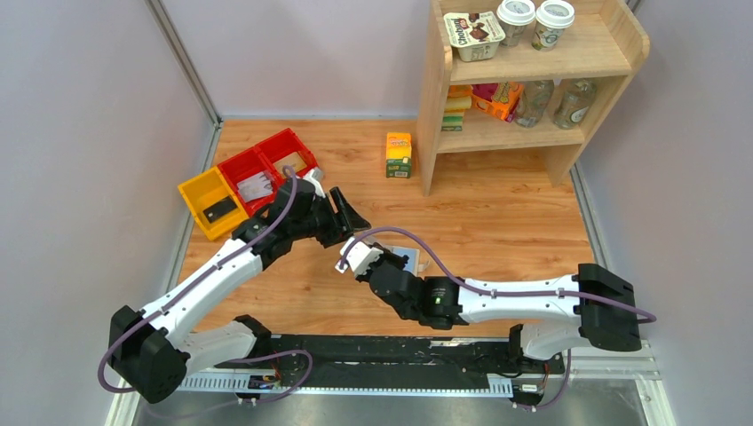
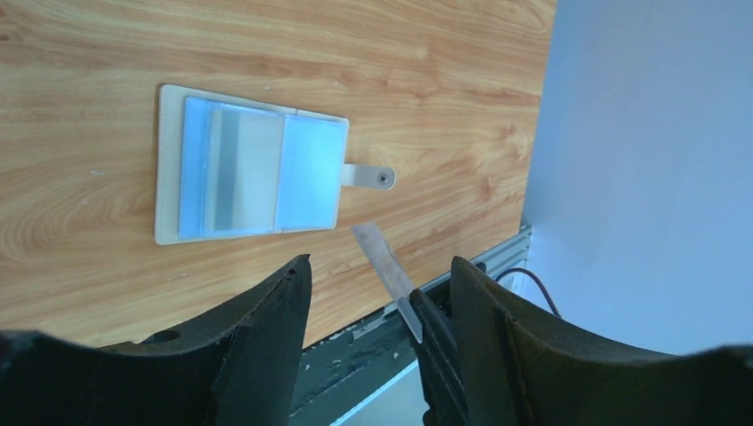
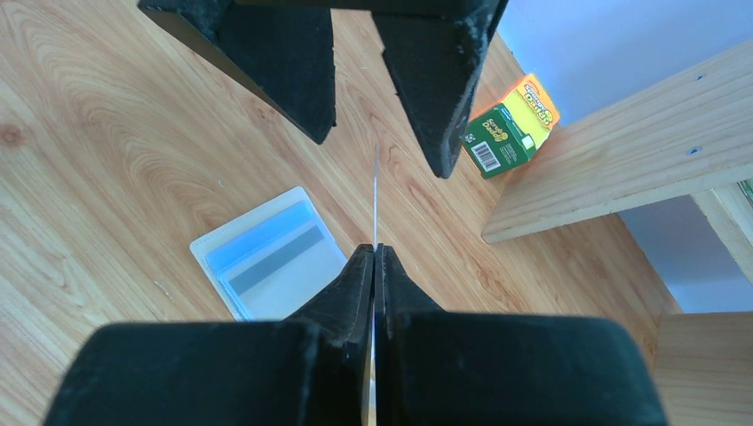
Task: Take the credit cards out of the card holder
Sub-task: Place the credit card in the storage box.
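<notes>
Wallet (image 2: 311, 173) lies spread open on the wooden table (image 2: 107, 62), blue inside up, with a striped card (image 2: 233, 169) tucked in it. Near it, off the table, the right gripper (image 3: 375, 256) is clenched on a second card (image 3: 376, 191). It holds the card edge-up between the wide-parted jaws of the left gripper (image 2: 380, 266), which grasps nothing.

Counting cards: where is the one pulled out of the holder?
Right wrist view, centre: the credit card stands edge-on, pinched in the right gripper, its free end between the open fingers of the left gripper, right of the open card holder.
</notes>
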Controlling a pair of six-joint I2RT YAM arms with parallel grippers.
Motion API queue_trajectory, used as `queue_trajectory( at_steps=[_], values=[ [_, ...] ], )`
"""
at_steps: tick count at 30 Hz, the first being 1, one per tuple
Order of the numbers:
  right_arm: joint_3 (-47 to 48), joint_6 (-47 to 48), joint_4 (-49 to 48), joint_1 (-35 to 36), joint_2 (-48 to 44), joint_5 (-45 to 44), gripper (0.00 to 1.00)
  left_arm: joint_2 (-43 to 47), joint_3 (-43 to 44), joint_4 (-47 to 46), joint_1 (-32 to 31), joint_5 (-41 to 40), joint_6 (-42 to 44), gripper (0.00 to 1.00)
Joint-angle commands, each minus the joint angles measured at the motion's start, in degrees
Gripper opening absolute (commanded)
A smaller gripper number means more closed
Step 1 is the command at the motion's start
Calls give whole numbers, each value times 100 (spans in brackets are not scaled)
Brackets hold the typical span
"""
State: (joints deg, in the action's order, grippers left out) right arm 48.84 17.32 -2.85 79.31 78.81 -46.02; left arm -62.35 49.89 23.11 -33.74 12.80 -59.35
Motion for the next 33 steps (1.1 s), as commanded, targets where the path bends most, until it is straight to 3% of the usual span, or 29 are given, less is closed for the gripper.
queue_trajectory(
  at_steps=[1,6,8,10,14,17,20,25,33],
  values=[
    [188,96,-418,94,21,-179,0,12,-102,-544,-1,162,-471,67],
    [170,131,-523,111,29,-188,0,-76,-286,-869,-10,381,-762,66],
    [170,149,-541,111,38,-171,0,-93,-348,-957,-10,425,-797,60],
    [170,149,-541,120,73,-179,0,-93,-383,-1002,-1,434,-815,47],
    [135,96,-541,129,82,-136,0,-58,-418,-1011,-1,338,-815,8],
    [117,-18,-515,129,56,-65,2,-58,-419,-1054,-10,320,-745,0],
    [99,-228,-418,111,12,66,12,-85,-471,-1186,-1,294,-578,0],
    [126,-1080,126,-169,-233,742,51,-58,-603,-1415,252,311,-139,0],
    [-198,-2908,769,-1670,-840,3051,96,266,-1112,-1871,1262,662,608,0]
  ],
)
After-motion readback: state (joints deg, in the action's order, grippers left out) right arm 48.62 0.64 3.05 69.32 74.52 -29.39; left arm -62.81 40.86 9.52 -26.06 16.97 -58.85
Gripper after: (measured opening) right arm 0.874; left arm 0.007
